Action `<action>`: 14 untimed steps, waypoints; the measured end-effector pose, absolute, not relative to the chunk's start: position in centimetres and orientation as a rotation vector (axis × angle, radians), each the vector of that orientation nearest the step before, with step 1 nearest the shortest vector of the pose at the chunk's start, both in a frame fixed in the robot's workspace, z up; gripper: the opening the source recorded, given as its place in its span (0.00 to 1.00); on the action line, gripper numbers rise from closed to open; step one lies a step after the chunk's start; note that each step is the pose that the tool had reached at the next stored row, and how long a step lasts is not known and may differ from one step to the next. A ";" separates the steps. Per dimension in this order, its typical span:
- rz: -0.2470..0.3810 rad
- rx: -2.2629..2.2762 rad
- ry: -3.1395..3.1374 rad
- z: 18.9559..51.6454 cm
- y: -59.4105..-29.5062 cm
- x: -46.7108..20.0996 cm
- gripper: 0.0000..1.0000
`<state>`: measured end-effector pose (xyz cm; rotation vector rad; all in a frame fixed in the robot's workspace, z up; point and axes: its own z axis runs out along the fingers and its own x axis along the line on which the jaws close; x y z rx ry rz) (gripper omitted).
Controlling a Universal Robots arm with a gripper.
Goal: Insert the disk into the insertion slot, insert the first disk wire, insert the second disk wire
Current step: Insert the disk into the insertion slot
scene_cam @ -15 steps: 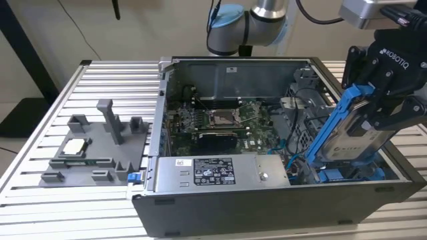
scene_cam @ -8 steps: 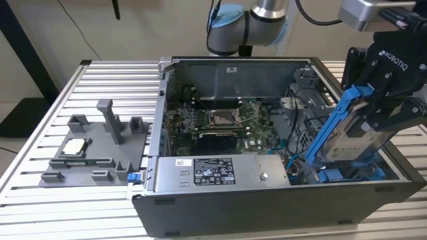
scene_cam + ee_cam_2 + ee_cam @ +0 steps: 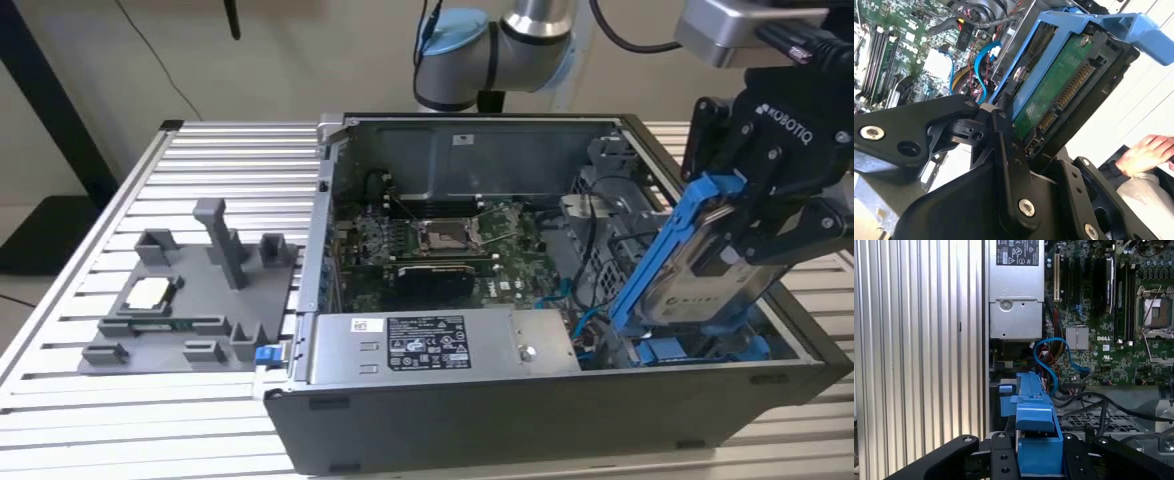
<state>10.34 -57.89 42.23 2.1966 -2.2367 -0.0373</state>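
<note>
One claw (image 3: 750,222) is on the arm, and its fingers pinch the disk (image 3: 694,270) across the blue carrier frame.

1. Disk position. In the exterior view the disk is tilted, upper end toward the claw and lower end down inside the open computer case (image 3: 534,420), at the exterior view's right side of the case. The second wrist view shows the green circuit side and the connector edge of the disk (image 3: 1059,95) between the black fingers (image 3: 1004,150).
2. Insertion slot. The insertion slot (image 3: 697,350), with its blue rails, lies just below the lower end of the disk. Whether the two are touching cannot be told. The disk is not seated in the slot.
3. Case interior. The silver power-supply box (image 3: 441,340) sits along the near wall of the case, with the motherboard (image 3: 441,240) beyond it. A blue cable (image 3: 1054,355) loops between the power-supply box and the motherboard in the first wrist view.
4. Surroundings. The case stands on a slatted metal desk (image 3: 80,400). A grey fixture plate (image 3: 187,300) lies on the desk at the exterior view's left, well apart from the claw. A person's hand (image 3: 1149,152) is seen in the second wrist view, outside the case.
</note>
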 end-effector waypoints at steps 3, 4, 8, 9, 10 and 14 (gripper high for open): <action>-0.037 2.197 -2.237 42.1 -57.9 10.3 0.33; -0.037 2.197 -2.237 42.1 -57.9 10.3 0.33; -0.038 2.197 -2.237 41.9 -57.9 10.3 0.33; -0.038 2.197 -2.237 41.9 -57.9 10.3 0.33; -0.038 2.197 -2.237 41.8 -57.9 10.3 0.33; -0.039 2.198 -2.238 41.6 -57.9 10.4 0.33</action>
